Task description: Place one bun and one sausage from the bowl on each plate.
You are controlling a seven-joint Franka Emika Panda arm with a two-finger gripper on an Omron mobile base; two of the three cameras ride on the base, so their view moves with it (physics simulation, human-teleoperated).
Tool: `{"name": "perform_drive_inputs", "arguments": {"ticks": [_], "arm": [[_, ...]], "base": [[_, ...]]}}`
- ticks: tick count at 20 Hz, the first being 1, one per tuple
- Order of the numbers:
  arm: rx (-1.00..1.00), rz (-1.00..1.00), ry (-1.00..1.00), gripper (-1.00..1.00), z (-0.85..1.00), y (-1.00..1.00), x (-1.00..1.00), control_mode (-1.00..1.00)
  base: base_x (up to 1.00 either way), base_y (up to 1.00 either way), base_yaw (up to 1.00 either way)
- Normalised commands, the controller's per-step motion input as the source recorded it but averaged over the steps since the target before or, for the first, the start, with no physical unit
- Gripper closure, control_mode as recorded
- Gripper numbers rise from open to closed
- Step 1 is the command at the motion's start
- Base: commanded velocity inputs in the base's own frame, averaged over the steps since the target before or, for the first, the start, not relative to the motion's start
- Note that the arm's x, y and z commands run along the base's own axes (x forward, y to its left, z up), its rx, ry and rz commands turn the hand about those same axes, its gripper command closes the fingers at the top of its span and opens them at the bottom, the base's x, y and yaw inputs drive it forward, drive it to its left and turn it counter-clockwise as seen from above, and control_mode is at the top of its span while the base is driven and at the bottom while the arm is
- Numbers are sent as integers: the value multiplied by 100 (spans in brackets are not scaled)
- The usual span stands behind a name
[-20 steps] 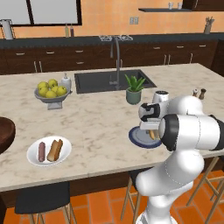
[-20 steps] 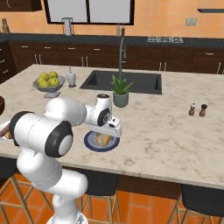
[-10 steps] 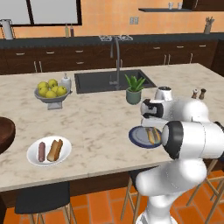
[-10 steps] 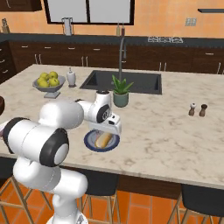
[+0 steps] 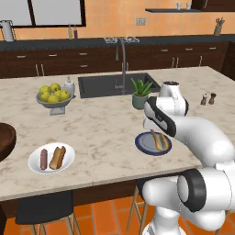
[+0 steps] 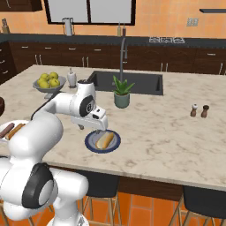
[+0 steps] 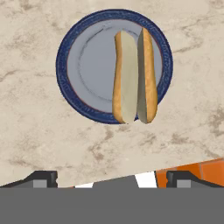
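The dark blue-grey plate (image 7: 64, 85) lies on the marble counter with one tan bun (image 7: 133, 76) on it, split side up. My gripper (image 7: 113, 181) hangs open and empty a little above this plate (image 6: 90, 144), its fingers apart from the bun (image 6: 105, 141). From the left base view the same plate (image 5: 143, 143) and bun (image 5: 159, 141) sit under my forearm. The white plate (image 5: 34, 165) near the counter's front left carries a sausage (image 5: 43, 158) and a bun (image 5: 57, 157) side by side. The dark wooden bowl (image 5: 4, 140) is cut off by the left edge, so its contents are hidden.
A grey pedestal bowl of yellow-green fruit (image 5: 54, 95) stands at the back left. Beside the sink (image 5: 114, 85) is a potted plant (image 5: 141, 94). Salt and pepper shakers (image 5: 208, 98) stand far right. The counter's front edge runs just past the blue plate, with stools below.
My hand has lifted up and back from the blue plate, leaving the bun lying on it. The jaws have spread slightly wider.
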Motion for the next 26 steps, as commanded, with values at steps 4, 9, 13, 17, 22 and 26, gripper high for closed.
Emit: {"name": "perform_drive_inputs", "arguments": {"ticks": [4, 9, 13, 17, 22, 26], "arm": [[0, 0, 0, -100, 29, 6, -51, -100], [-2, 0, 0, -100, 8, 0, -29, 100], [0, 0, 0, -100, 0, 0, 0, 100], [0, 0, 0, -100, 0, 0, 0, 100], [0, 0, 0, -100, 0, 0, 0, 100], [0, 0, 0, -100, 0, 0, 0, 100]], "base": [[0, 0, 0], [-5, 0, 0], [-55, 13, 4], [-51, 98, 13], [1, 100, 7], [9, 100, 4]]}}
